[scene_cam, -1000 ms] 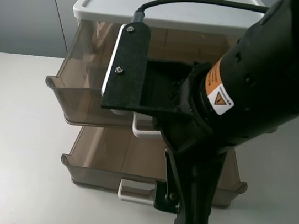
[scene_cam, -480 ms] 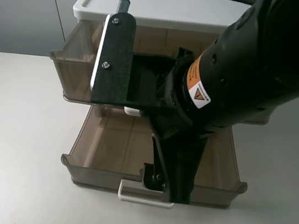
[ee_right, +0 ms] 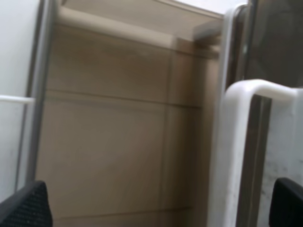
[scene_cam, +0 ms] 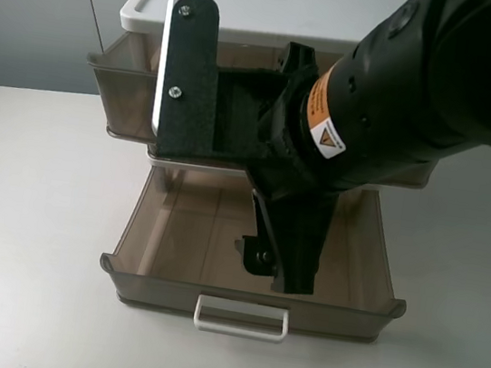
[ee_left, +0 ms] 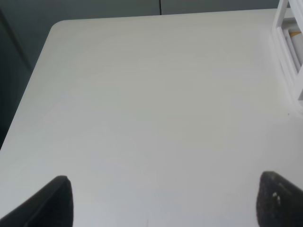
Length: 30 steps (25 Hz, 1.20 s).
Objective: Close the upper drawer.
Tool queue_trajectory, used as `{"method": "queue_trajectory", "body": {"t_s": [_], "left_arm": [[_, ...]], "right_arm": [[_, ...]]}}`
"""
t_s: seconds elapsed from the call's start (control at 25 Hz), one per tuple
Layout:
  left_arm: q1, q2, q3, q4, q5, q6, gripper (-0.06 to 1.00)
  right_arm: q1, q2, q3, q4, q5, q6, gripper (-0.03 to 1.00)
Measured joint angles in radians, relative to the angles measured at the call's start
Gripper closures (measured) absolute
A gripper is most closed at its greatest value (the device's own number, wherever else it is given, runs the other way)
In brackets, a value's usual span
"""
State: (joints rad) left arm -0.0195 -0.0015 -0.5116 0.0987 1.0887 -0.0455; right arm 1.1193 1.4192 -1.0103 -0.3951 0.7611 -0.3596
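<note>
Obs: upper drawer (scene_cam: 116,97) still sticks out well in front of the cabinet top (scene_cam: 280,6), partly open. Its left corner stands well proud of the top's front edge. My R arm hides the mid-front, but clearly not flush. Judgement: closing push still under way, a good part not yet in.

R gripper (scene_cam: 277,269) hangs in front of and below the cabinet top, tips pointing down over the lower drawer (scene_cam: 183,239). Jaws spread wide, nothing held. Wrist cam shows both tips far apart w/ the upper drawer's white loop handle (ee_right: 246,94) close in, faint dark scuffs on it. Probable reason for pose: a push needs no grasp, and wide jaws put the tips clear of the loop. Whether I'm touching front or handle right now: can't tell, contact pt out of view.

Lower drawer is pulled well out from under the cabinet top, its small handle (scene_cam: 240,318) at the far end. Not my job. Risk: tips snag its wall if I drop lower.

L gripper (ee_left: 165,203): jaws wide apart, empty, over bare table (ee_left: 142,94) off to the side of the cabinet, w/ its white frame (ee_left: 289,42) just at view edge. Prob. parked there so as not to block the R arm's path.
</note>
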Motion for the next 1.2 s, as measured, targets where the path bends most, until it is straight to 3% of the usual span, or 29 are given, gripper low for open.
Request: {"method": "queue_trajectory", "body": {"t_s": [0.28, 0.72, 1.2], "left_arm": [[0.0, 0.0, 0.0, 0.0, 0.0, 0.0, 0.2], [0.0, 0.0, 0.0, 0.0, 0.0, 0.0, 0.2], [0.0, 0.0, 0.0, 0.0, 0.0, 0.0, 0.2]], "right_arm": [[-0.031, 0.028, 0.0, -0.059, -0.034, 0.004, 0.27], [-0.151, 0.065, 0.0, -0.127, -0.138, 0.004, 0.27], [-0.194, 0.096, 0.0, -0.166, -0.214, 0.004, 0.27]]}}
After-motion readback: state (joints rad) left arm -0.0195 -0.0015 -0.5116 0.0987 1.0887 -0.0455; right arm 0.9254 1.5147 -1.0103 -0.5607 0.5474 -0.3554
